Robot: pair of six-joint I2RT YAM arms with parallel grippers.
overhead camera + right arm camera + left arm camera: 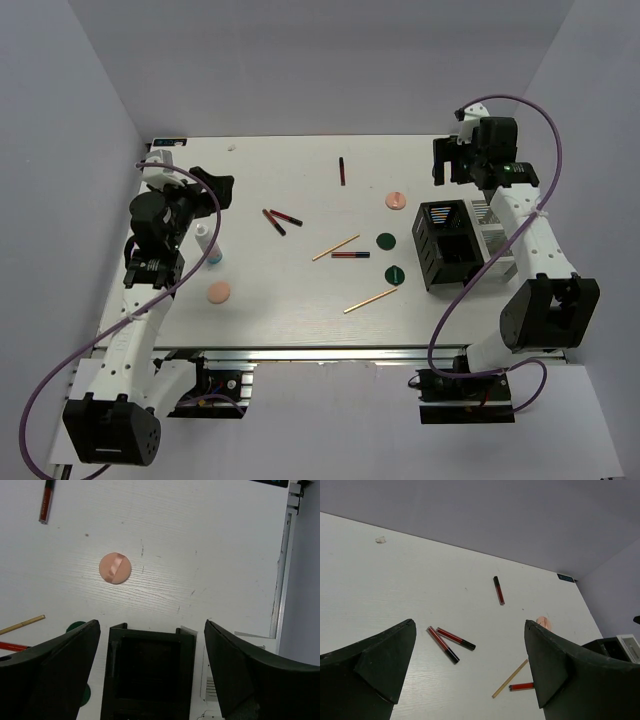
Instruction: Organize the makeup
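The makeup lies scattered on the white table. Two dark red tubes [280,219] [442,644] lie side by side left of centre, one tube [342,171] [498,590] lies at the back, and another [350,255] sits by a tan stick [335,248]. A second stick [370,300], two green discs [386,241] [394,273], two peach discs [396,200] [218,293] and a white bottle [208,243] are spread around. My left gripper [213,186] [470,670] hangs open above the table's left side. My right gripper [455,160] [152,670] is open and empty above the box's far end.
A black-and-white compartment box [455,240] [147,675] stands at the table's right side, beside the right arm. Grey walls close in the left, back and right. A small white scrap [380,540] lies near the back edge.
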